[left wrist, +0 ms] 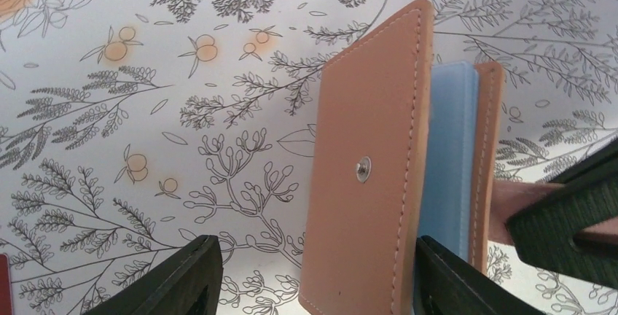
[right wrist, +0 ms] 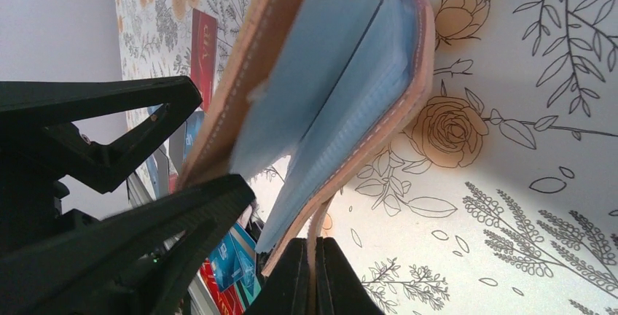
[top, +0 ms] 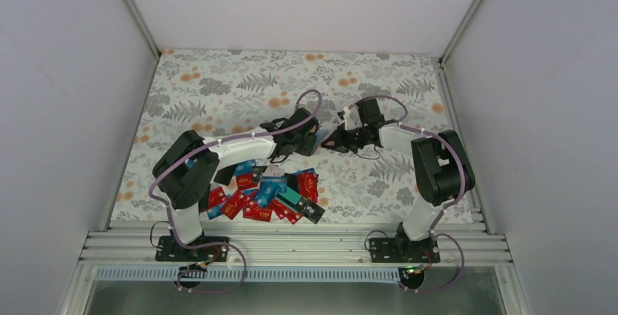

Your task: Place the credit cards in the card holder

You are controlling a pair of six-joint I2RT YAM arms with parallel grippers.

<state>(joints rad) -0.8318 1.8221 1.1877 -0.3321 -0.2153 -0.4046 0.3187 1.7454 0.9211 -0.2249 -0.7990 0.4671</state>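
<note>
Opening the holder [left wrist: 364, 184]: right tool [right wrist: 313, 251] clamped on one flap, left tool [left wrist: 318, 248] apart, straddling the other. Next, left probably closes and spreads it for the cards [top: 266, 195]

Across the middle of the top view, a pale tablecloth [top: 218, 89] printed with grey ferns and orange blossoms. Same print filling both wrist views, with line-drawn roses at the right of the right wrist view. Around it, plain white walls [top: 65, 74]. Along the lower edge, ribbed aluminium rails [top: 306, 246]. Slanting metal posts [top: 131, 9] at the upper corners.
</note>
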